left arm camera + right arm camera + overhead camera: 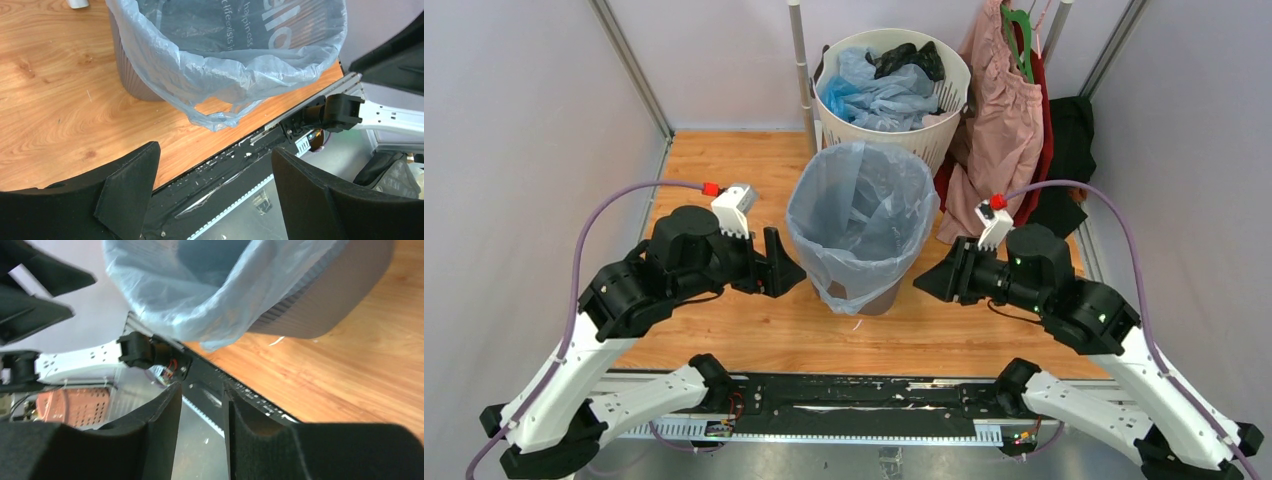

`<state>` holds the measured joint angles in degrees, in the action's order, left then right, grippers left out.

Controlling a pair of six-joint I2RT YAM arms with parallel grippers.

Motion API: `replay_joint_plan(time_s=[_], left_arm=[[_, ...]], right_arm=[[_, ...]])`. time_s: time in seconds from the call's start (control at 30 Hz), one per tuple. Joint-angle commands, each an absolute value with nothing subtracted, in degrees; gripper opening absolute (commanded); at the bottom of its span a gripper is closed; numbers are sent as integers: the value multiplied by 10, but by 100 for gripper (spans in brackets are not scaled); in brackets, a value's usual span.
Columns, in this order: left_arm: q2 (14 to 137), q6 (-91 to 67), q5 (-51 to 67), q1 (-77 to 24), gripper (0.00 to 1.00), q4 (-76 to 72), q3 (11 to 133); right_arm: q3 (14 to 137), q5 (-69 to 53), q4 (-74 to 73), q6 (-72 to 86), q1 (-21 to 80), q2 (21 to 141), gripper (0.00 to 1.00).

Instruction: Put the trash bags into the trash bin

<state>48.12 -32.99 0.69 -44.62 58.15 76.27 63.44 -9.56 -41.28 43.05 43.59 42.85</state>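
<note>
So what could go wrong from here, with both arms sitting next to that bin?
1. The blue bag hangs loose over the bin rim, so a passing tool might drag it off.
2. The left tool and right tool flank the bin closely, and a sideways nudge could tip it.
3. The crumpled bags lie in the white basket beside a pink garment. Reaching there might snag the cloth.
</note>
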Motion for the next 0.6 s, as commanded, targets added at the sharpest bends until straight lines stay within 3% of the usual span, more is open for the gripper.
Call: replay_joint_plan(time_s=[0.0,0.23,0.5,0.57], left_arm=[[467,-340,1,-450,86,552,741],[415,-365,-26,-450,78,501,664],[376,-381,-6,-450,44,446,575],[370,-388,14,-451,41,429,556]], right_arm=[[607,-6,-383,537,505,415,40],[523,195,-283,668,671,443,43],[500,454,-230,831,867,530,48],[501,490,-225,860,895,549,49]])
